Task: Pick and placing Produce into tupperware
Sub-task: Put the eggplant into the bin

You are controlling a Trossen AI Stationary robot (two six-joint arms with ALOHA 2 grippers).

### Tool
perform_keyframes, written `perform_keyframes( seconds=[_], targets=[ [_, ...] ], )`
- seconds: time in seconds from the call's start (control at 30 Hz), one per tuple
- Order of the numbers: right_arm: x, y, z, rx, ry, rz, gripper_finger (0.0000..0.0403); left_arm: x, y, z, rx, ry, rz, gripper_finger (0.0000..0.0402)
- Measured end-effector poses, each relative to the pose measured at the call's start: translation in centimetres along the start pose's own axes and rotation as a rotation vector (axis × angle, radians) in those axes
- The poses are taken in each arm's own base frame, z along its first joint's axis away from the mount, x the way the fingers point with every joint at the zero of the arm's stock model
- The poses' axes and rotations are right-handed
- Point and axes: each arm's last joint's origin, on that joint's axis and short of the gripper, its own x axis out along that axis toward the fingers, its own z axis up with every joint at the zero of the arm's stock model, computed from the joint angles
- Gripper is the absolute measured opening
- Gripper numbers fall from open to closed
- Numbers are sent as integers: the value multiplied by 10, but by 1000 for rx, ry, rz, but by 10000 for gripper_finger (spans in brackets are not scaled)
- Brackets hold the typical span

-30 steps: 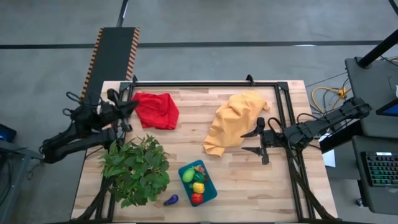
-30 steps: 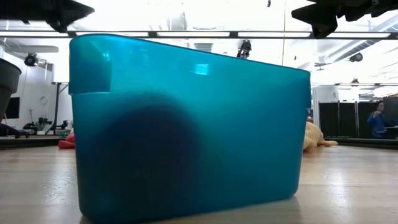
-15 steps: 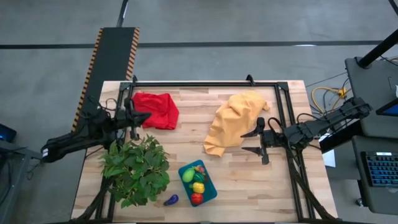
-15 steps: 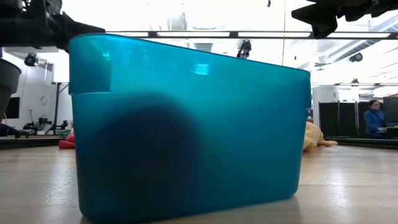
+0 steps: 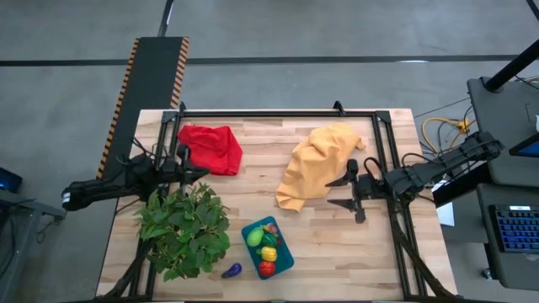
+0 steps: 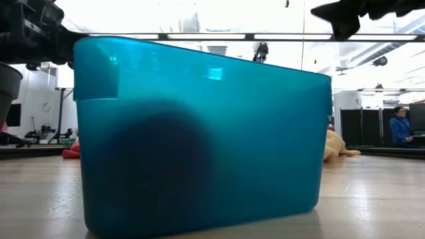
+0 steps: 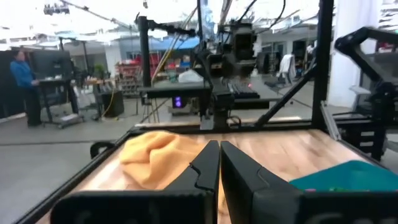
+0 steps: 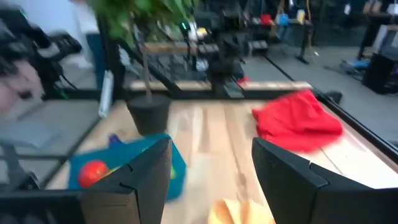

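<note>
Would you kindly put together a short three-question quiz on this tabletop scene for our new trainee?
1. True or false: the purple produce piece lies inside the tupperware.
2. Which gripper has its fingers apart: A) left gripper, B) right gripper?
3. Fill in: the right gripper hovers beside the ____ cloth.

Key: 1. False, it lies on the table just outside, next to the plant. 2. B. 3. Yellow-orange.
</note>
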Motion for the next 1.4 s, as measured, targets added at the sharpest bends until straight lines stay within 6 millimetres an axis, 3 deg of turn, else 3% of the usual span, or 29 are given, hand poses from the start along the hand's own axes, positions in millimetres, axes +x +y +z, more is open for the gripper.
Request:
perform_keyframes(
  seconds=[0.13, 0.27, 0.53, 0.73, 0.87, 1.17, 1.4],
  targets=[
    [7, 7, 11, 1, -132, 134, 215, 1, 0, -8, -28, 31, 5, 0],
    [27, 17, 12, -54, -188, 198, 215, 1, 0, -10, -31, 38, 16, 0],
    [103, 49, 30, -205, -13, 147, 230, 1, 0, -10, -31, 43, 17, 0],
    [162, 83, 46, -283, 214, 163, 294, 1, 0, -11, -31, 48, 16, 0],
    [192, 100, 56, -209, 405, 149, 331, 1, 0, -12, -32, 56, 16, 0],
    [234, 156, 69, -213, 441, 202, 339, 1, 0, -11, -31, 52, 15, 0],
    [250, 188, 78, -304, 476, 78, 329, 1, 0, -13, -32, 69, 13, 0]
  ],
)
